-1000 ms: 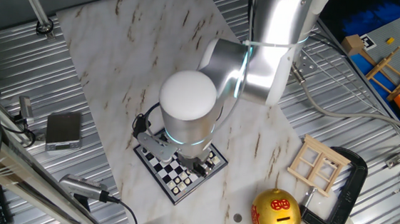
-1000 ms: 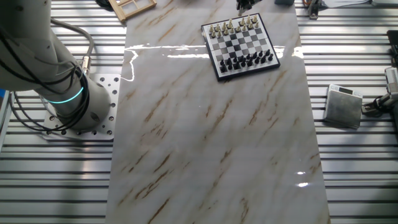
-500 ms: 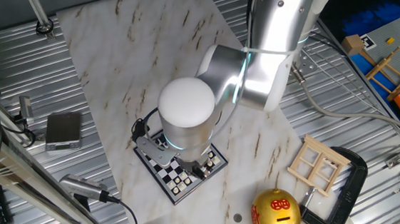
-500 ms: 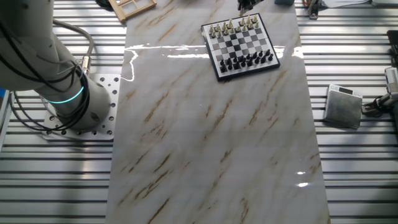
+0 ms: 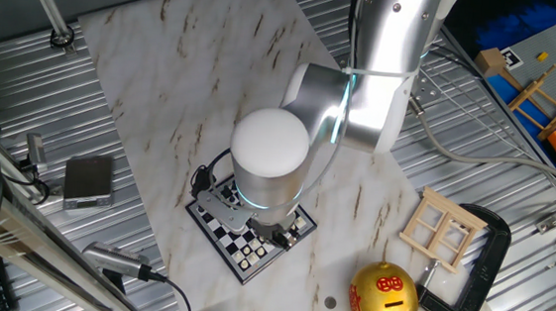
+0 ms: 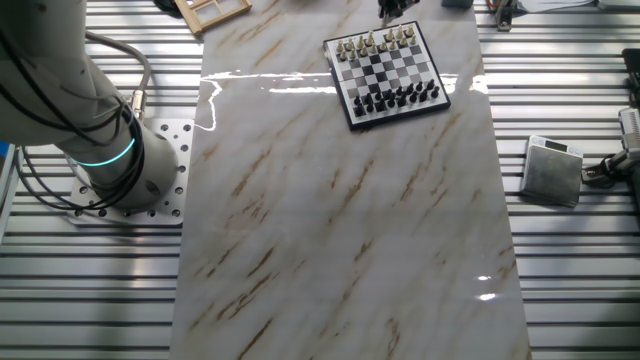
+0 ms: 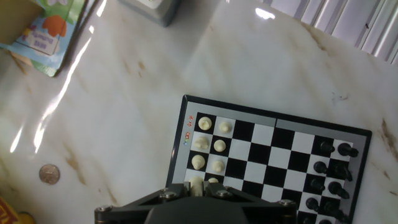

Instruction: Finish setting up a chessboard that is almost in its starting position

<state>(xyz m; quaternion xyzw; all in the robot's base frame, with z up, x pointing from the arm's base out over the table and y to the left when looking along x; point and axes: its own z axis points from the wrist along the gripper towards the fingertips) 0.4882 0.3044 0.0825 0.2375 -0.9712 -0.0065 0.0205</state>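
I am hanging over the chessboard [image 5: 247, 241], which is lying flat on the marbled tabletop [image 5: 163, 97] near its edge, close to the golden piggy bank [image 5: 384, 301] and the pale wooden lattice [image 5: 439, 228]. In the other fixed view the chessboard [image 6: 387, 75] is showing a row of cream pieces [image 6: 376, 43] along its far side and black pieces [image 6: 402, 98] along its near side. In the hand view my gripper [image 7: 198, 198] is sitting at the bottom edge, over the cream end of the chessboard [image 7: 267, 162]; its dark fingers are showing, nearly closed together. A small coin [image 7: 48, 174] is lying on the tabletop, well apart from the board. A grey box [image 5: 88, 180] is resting off to the side.
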